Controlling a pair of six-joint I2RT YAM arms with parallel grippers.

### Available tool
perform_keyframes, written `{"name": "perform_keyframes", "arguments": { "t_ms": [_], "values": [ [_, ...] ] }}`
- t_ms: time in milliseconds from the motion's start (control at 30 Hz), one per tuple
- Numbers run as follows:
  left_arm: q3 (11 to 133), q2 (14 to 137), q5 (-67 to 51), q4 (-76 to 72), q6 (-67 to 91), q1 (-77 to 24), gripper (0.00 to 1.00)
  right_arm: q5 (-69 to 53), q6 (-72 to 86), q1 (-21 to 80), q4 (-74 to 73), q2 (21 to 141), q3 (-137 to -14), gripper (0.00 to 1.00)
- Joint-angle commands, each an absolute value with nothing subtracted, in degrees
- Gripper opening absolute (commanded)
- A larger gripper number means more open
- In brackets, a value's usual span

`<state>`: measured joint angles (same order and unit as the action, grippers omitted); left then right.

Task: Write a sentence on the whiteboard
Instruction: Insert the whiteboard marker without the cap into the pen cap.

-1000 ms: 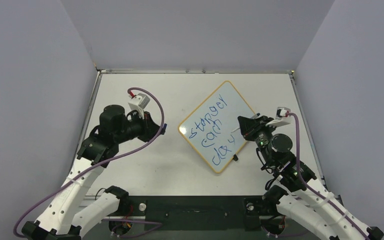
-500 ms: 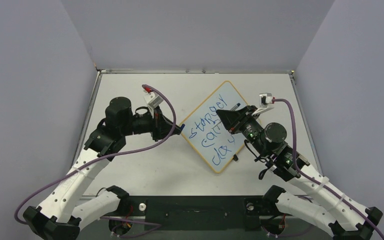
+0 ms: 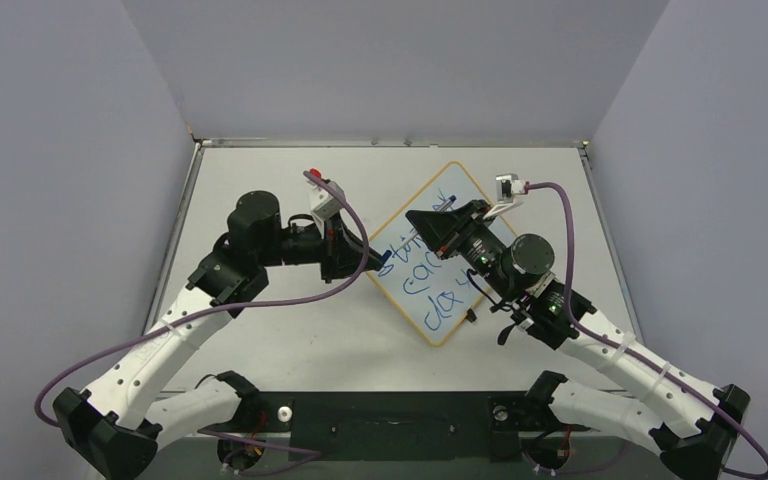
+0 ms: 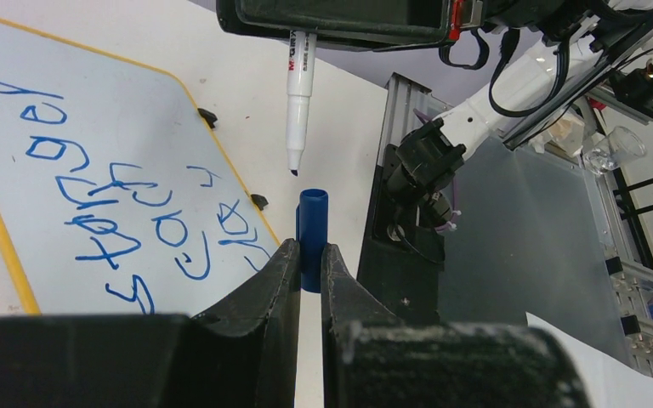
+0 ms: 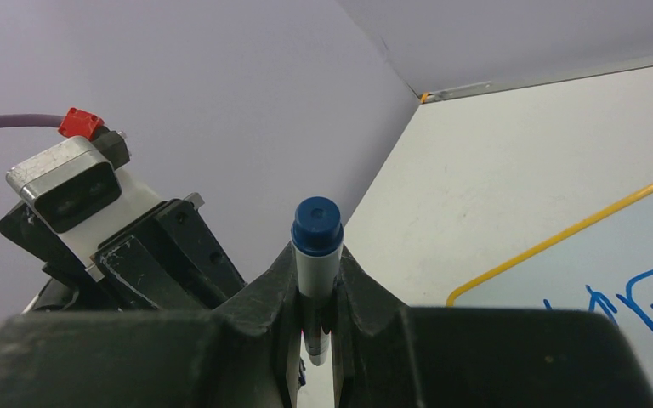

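While the glossy, yellow-framed whiteboard (image 4: 136, 110) lies mid-table (image 3: 260, 180) bearing the blue sentence (image 4: 119, 212), the left gripper (image 4: 309, 251) clamps a tubular blue cap (image 4: 313, 223); the right gripper (image 5: 317, 276) pinches a white marker (image 4: 299, 93), its tip near the cap.

Even, diffuse light from above; shadows on the table (image 3: 310, 340) are faint. In both wrist views the near fingers (image 4: 255, 331) go dark and soft toward the bottom edge; backgrounds are sharp.
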<state>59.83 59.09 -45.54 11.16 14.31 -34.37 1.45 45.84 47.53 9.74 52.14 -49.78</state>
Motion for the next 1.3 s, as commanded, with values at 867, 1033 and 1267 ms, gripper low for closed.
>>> {"name": "perform_keyframes", "arguments": {
  "t_ms": [867, 1033, 1267],
  "values": [
    [60.29, 59.33, -47.0, 6.15, 13.01, -34.54, 0.0, 0.95, 48.52, 51.25, 14.06, 53.97, -51.78, 0.0],
    [60.31, 59.21, -46.86, 6.75, 12.63, -34.5, 0.0, 1.95, 48.28, 51.33, 13.62, 53.27, -51.94, 0.0],
    [60.09, 59.09, -46.77, 7.05, 12.48, -34.5, 0.0, 5.52, 45.56, 51.26, 10.85, 50.96, -53.79, 0.0]
  ]
}}
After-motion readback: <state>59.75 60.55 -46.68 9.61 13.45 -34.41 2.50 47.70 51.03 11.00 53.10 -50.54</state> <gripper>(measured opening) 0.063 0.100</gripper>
